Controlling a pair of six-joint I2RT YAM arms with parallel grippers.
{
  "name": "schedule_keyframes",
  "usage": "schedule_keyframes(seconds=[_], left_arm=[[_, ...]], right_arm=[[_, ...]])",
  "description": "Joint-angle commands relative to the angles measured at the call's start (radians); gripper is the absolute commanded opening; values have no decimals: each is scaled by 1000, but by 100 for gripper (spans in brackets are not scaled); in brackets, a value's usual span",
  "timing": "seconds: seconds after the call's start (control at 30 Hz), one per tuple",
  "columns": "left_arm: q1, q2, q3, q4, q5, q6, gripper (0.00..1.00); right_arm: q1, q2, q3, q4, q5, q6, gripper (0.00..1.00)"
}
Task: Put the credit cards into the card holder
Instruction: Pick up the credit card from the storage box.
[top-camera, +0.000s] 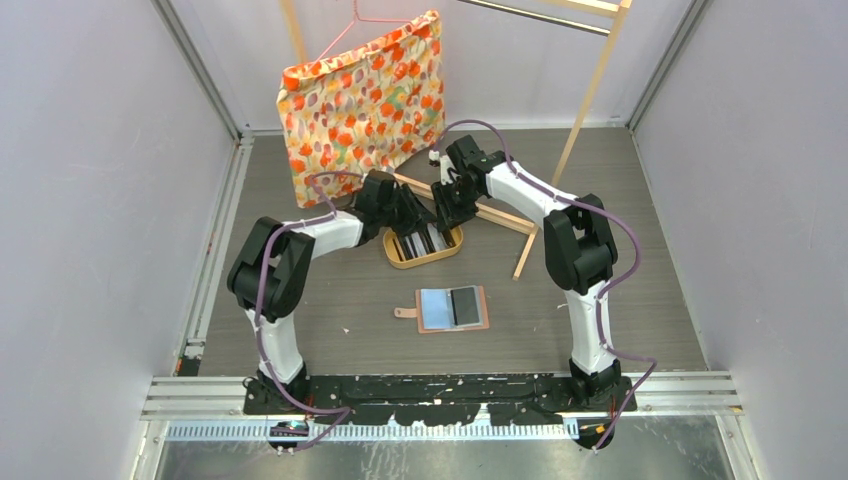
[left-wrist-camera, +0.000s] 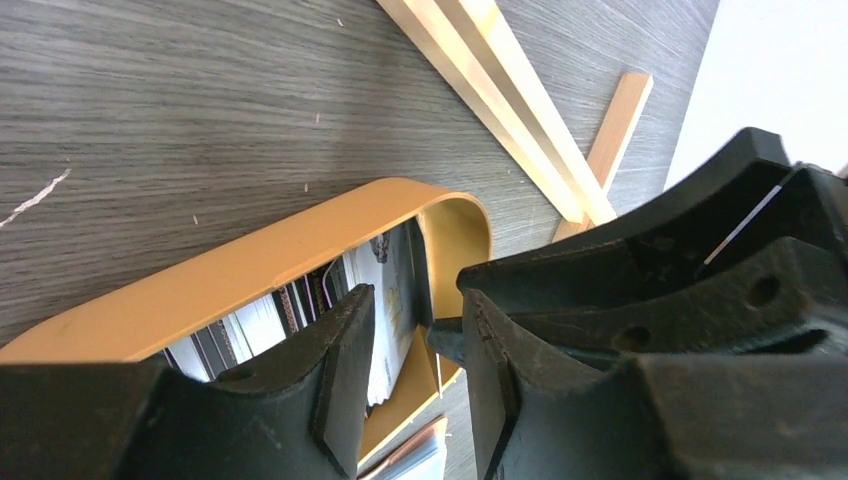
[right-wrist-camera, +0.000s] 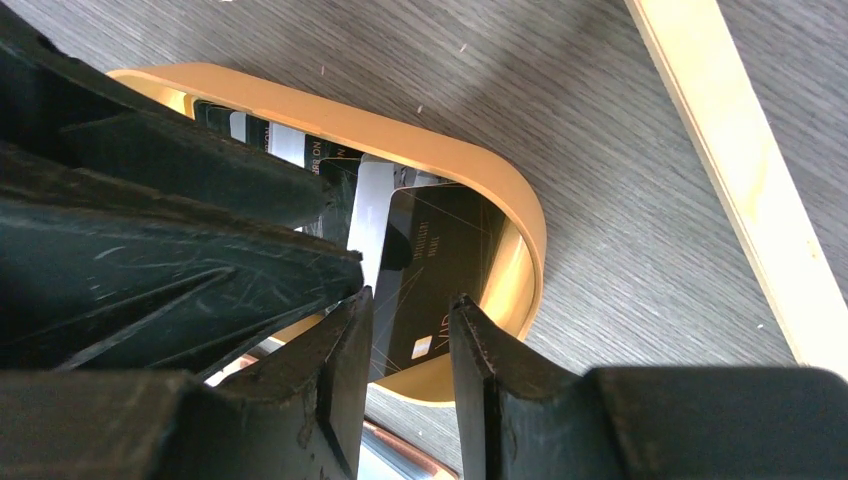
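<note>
— Cards (top-camera: 425, 241) first: where do we have them?
— All in the oval wooden tray (right-wrist-camera: 400, 125), standing on edge in a row like files. The dark card (right-wrist-camera: 435, 270) nearest the rounded end leans back against the rim, its face toward our right wrist camera.
— Which way do they run?
— As far as we can tell, their long edges lie across the tray's short width, with the faces turned toward its ends. From above they read as stripes running near to far.
— Grippers?
— Both are over the tray, close together. Our right gripper (right-wrist-camera: 410, 300) has a narrow gap with the dark card showing through it. Our left gripper (left-wrist-camera: 415, 300) has a similar gap over a pale card (left-wrist-camera: 392, 340). Neither pinches anything that we can see.
— So how do we pick well?
— We judge that only one arm should go in. Straddle one card's top edge with the jaws square to its faces, close, then lift straight up.
— And the card holder (top-camera: 453, 309)?
— It lies open flat on the desk (top-camera: 620, 300), well apart from the tray and nearer our bases. Its long axis runs left to right, snap tab pointing left, light-blue half on the left and dark half on the right. We'd turn the card to match a pocket mouth, which we can't make out from here
</note>
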Motion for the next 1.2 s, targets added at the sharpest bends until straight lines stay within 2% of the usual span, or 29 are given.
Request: schedule_keyframes(seconds=[0.0,0.47,0.8,0.9,1.1,1.17], left_arm=[[-12,22,45,39,-25,-13,39],[-13,52,60,80,-26,-62,38],[-19,112,58,127,-22,-106,31],[-19,124,60,140,-15,-114,26],[-19,137,57,156,3,-114,5],[-19,134,52,159,6,-114,1]], right_arm=[[-6,-35,16,-4,11,-2,38],[-6,-36,14,-5,3,-2,38],[-6,-39,13,-4,-3,-2,37],[-7,-39,12,-5,-8,-2,37],[-5,-59,11,-3,-34,-4,37],[-7,-74,11,-2,-45,-6,38]])
